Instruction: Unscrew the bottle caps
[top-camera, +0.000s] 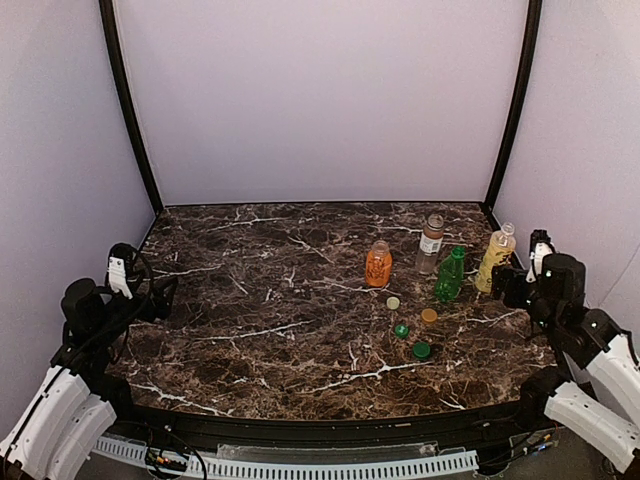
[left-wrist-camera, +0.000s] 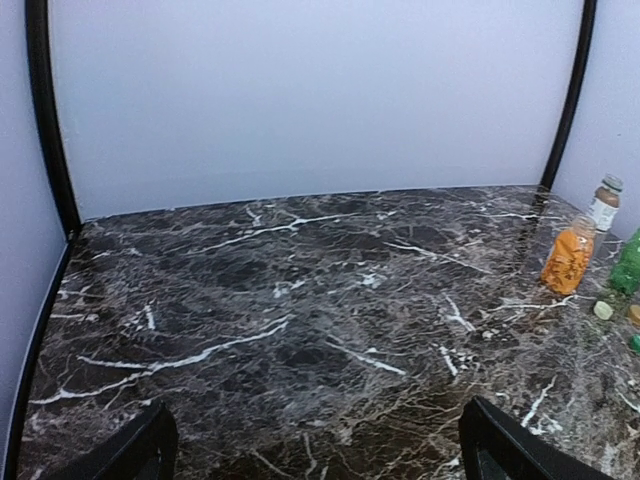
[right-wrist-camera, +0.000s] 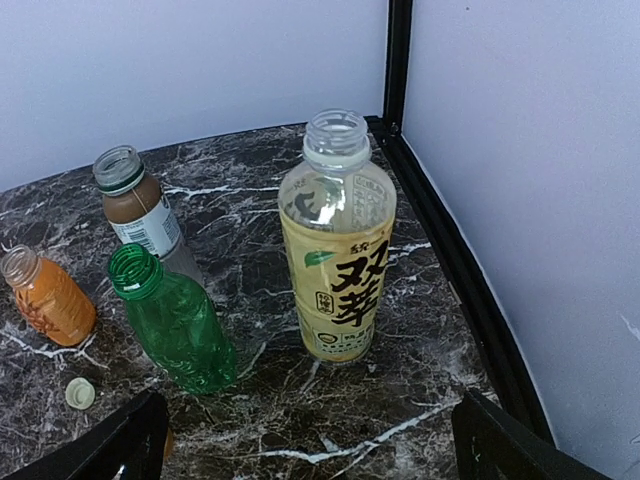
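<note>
Several bottles stand upright at the table's right, all with bare necks: orange (top-camera: 378, 264), brown-labelled clear (top-camera: 431, 243), green (top-camera: 449, 275) and pale yellow (top-camera: 495, 257). Several loose caps lie in front of them, among them a pale cap (top-camera: 393, 302) and a green cap (top-camera: 401, 330). My right gripper (right-wrist-camera: 312, 452) is open just short of the yellow bottle (right-wrist-camera: 337, 240) and the green bottle (right-wrist-camera: 175, 320), touching neither. My left gripper (left-wrist-camera: 320, 455) is open over bare table at the far left, with the orange bottle (left-wrist-camera: 568, 258) far off to its right.
A black frame post (right-wrist-camera: 398, 60) and the side wall stand close behind the yellow bottle. The marble table (top-camera: 260, 300) stretches between the two arms. A pale cap (right-wrist-camera: 80, 393) lies near my right gripper's left finger.
</note>
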